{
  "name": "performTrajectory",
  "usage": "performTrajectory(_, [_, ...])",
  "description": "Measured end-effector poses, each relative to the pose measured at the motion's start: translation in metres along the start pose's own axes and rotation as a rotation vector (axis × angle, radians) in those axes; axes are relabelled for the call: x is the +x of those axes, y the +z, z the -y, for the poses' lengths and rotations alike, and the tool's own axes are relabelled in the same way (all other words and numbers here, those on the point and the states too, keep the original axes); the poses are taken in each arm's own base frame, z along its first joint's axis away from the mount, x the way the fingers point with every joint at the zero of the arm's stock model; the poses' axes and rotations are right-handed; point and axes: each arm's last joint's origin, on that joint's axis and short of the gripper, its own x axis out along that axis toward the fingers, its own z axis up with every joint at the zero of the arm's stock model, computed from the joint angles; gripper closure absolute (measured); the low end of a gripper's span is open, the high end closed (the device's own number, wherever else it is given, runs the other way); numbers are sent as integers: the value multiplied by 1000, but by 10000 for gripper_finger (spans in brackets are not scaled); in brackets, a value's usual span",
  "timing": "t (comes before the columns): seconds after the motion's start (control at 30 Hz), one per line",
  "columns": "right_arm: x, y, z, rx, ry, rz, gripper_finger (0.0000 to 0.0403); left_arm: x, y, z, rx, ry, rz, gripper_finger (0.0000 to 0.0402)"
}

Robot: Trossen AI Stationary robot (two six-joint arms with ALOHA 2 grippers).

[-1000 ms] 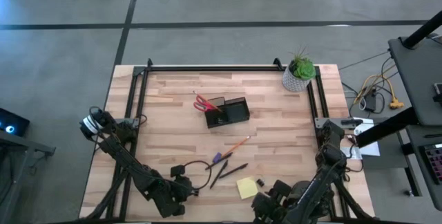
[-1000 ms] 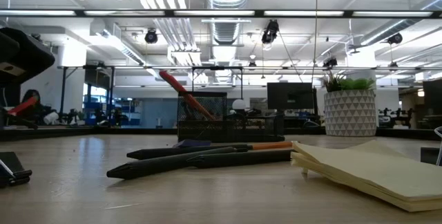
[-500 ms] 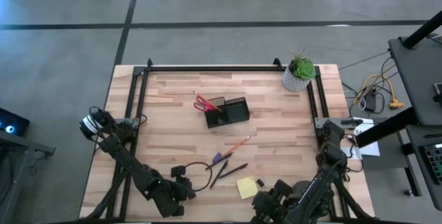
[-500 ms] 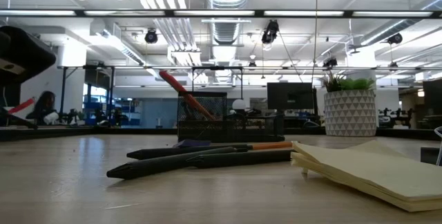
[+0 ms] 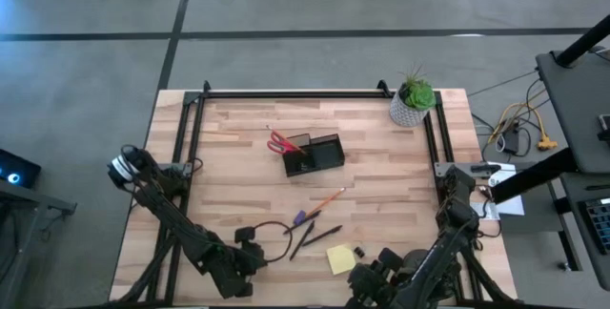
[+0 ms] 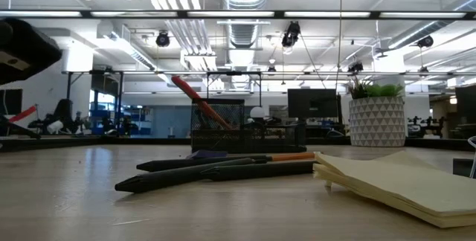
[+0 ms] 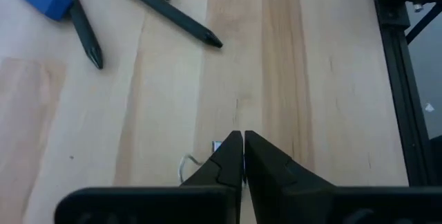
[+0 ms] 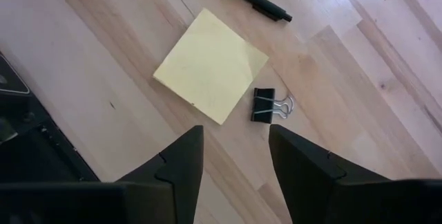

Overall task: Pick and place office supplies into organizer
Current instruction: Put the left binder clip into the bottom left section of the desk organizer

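A: Where was the clip?
B: A binder clip (image 7: pixel 207 156) sat pinched in the left gripper (image 7: pixel 243 156), jaws closed on it, low at the worktop's (image 5: pixel 229 156) near edge.
A: And next?
B: Likely a lift and carry to the organizer (image 5: pixel 315 154), well apart, past the pens (image 5: pixel 317 238).
A: The right gripper (image 8: pixel 233 156)?
B: Open, empty, above the sticky-note pad (image 8: pixel 210 75) and another clip (image 8: pixel 266 105).

Left gripper (image 7: pixel 243 156): at the near edge of the table, left of centre, fingers pressed together, tips pointing down at the tabletop. Right gripper (image 8: pixel 235 155): at the near edge, right of centre, fingers parted.
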Motion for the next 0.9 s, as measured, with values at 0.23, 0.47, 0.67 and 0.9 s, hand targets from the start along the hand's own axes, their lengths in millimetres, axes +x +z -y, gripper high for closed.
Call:
performTrajectory(0.23, [0,0,0,0,0,0,248,-13,12,-8,31,20,3,401])
performTrajectory(0.47, [0,0,0,9,0,0,250,-29,33,-26,68,46,37,401])
performTrajectory(0.67, [0,0,0,29,0,0,250,-42,64,-61,127,135,86,401])
performTrajectory(0.9, [0,-1,0,97,1,1,250,-52,77,-93,130,18,-13,401])
